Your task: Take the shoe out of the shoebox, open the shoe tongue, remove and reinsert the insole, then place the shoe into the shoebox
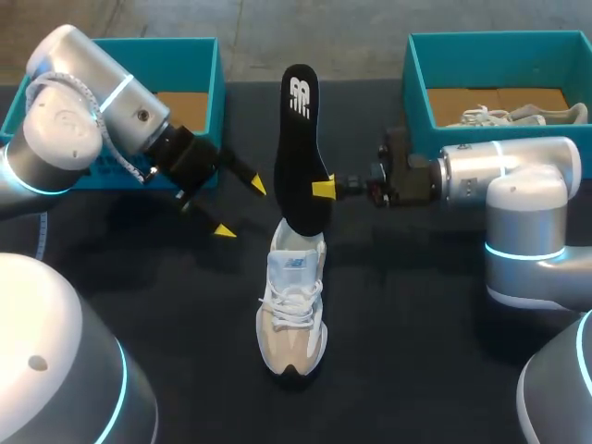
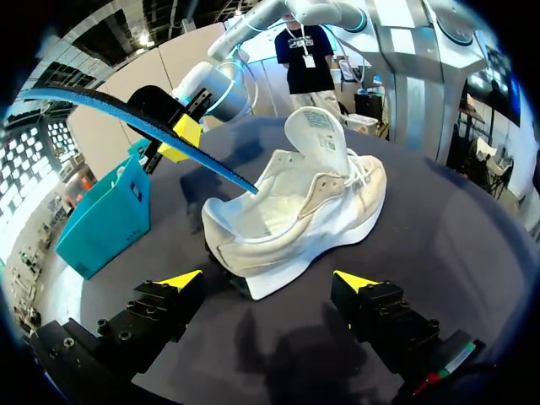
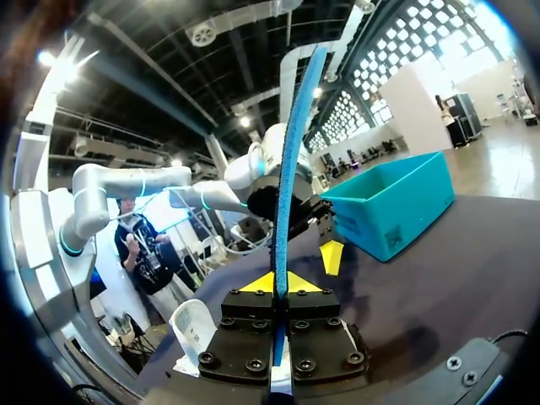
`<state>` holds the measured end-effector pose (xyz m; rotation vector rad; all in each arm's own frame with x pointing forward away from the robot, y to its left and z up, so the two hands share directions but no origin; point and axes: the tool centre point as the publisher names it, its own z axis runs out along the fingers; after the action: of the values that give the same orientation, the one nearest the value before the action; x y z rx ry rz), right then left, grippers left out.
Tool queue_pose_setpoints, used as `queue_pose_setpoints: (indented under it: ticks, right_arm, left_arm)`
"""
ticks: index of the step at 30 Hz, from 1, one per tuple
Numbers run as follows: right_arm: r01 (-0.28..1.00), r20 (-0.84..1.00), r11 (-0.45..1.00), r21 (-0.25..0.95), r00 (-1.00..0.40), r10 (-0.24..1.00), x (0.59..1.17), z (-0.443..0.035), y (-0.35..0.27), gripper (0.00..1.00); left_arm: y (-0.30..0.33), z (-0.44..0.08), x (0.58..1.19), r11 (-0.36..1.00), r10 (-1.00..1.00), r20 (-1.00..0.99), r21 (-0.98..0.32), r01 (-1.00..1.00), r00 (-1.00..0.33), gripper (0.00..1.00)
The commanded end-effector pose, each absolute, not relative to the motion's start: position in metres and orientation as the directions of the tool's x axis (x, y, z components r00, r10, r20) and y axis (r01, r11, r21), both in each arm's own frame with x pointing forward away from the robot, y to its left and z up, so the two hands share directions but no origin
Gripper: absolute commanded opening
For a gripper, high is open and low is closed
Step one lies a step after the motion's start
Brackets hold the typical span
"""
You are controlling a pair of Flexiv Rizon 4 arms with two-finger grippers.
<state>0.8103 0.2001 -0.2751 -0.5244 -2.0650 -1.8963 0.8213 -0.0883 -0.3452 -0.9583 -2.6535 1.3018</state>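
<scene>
On the dark table (image 1: 416, 305) two teal boxes sat at the far edge, the left box (image 1: 199, 69) showing its cardboard floor and the right box (image 1: 499, 55) holding a second shoe (image 1: 518, 115). The white shoe (image 1: 292, 305) stood out of the boxes on its sole near the middle of the table, tongue pulled up and toe pointing toward me. The black insole (image 1: 298, 148) rose almost upright over the heel, its lower end dipping into the shoe's opening. My right gripper (image 1: 324, 189) was clamped on the insole's edge, low down. My left gripper (image 1: 240, 208) hung just beside the shoe, fingers spread wide and touching nothing. I judged the main risk to be the unheld shoe. Any drag from the insole against the collar could tip or slide it, because nothing pinned it down. The insole also looked thin and bendy, so pushing from that pinch might fold it rather than seat it.
</scene>
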Motion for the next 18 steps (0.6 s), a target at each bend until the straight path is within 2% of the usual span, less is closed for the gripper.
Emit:
queue_pose_setpoints:
  ticks: [1,18]
  right_arm:
    - [0.453,0.448,0.065,0.889,-0.891,0.079,0.806,-0.280,0.199,0.00]
    - [0.473,0.468,0.039,0.880,-0.878,0.097,0.794,-0.292,0.193,0.00]
  left_arm:
    - [-0.088,-0.345,0.821,0.460,0.542,-0.228,-0.724,0.513,-0.809,1.00]
    - [-0.088,-0.345,0.821,0.460,0.542,-0.228,-0.724,0.513,-0.809,1.00]
